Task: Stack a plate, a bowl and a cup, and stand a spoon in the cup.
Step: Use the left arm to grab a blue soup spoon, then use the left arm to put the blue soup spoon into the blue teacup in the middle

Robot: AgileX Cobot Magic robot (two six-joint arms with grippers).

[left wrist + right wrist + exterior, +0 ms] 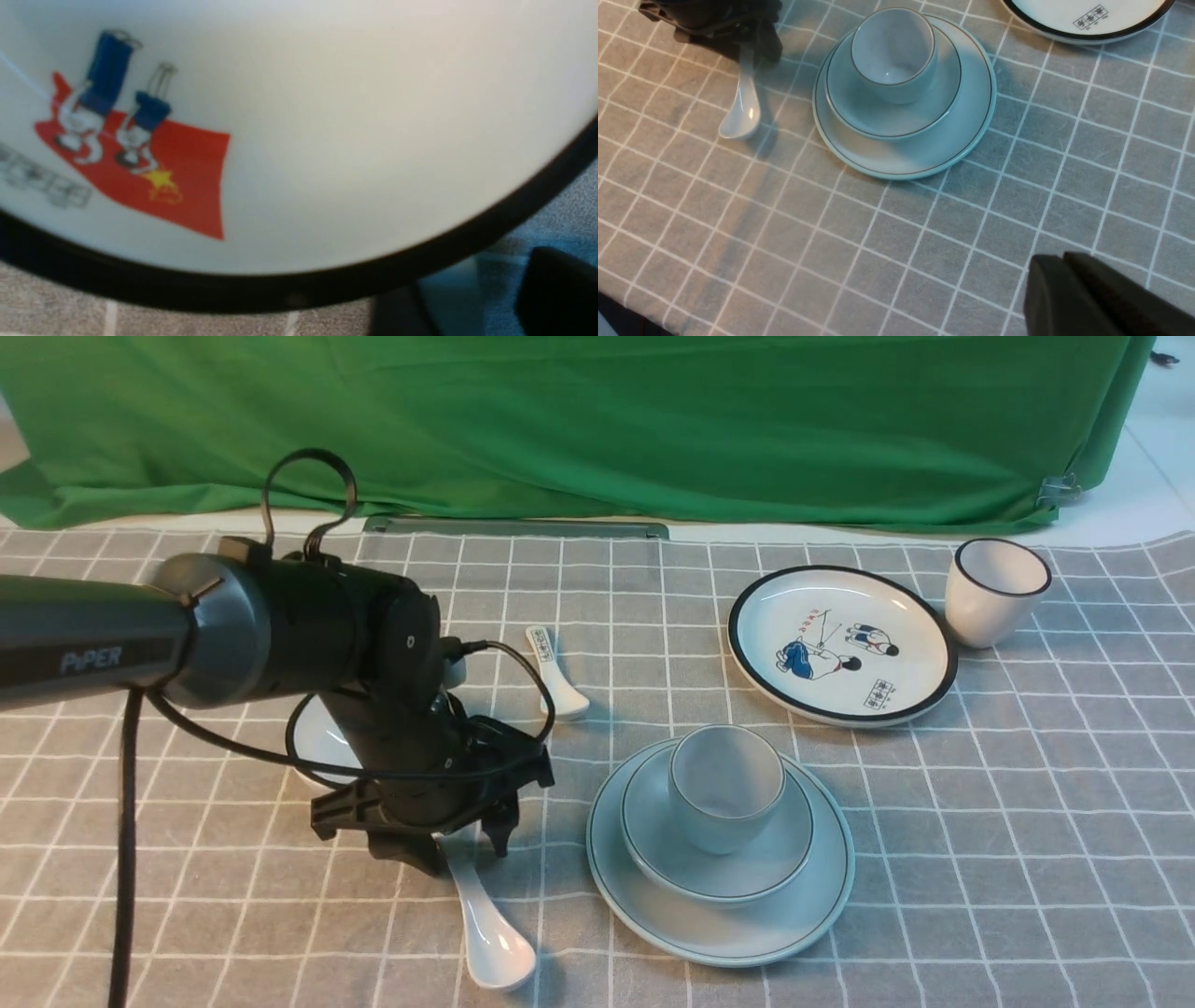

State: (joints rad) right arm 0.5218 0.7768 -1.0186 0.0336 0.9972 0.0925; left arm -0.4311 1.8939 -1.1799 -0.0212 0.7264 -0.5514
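Left gripper [462, 845] straddles the glossy white ceramic spoon [495, 947], eight o'clock from the pale cup [726, 789]; I cannot tell if it clamps. The slick handle could slip out.

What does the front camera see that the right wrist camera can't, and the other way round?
Only the front view shows the black-rimmed cup, the small printed spoon, the green cloth and the cartoon figures on the black-rimmed plate. Only the right wrist view shows the right gripper. Both show the pale cup in the bowl on the pale plate, and the left gripper at the white spoon.
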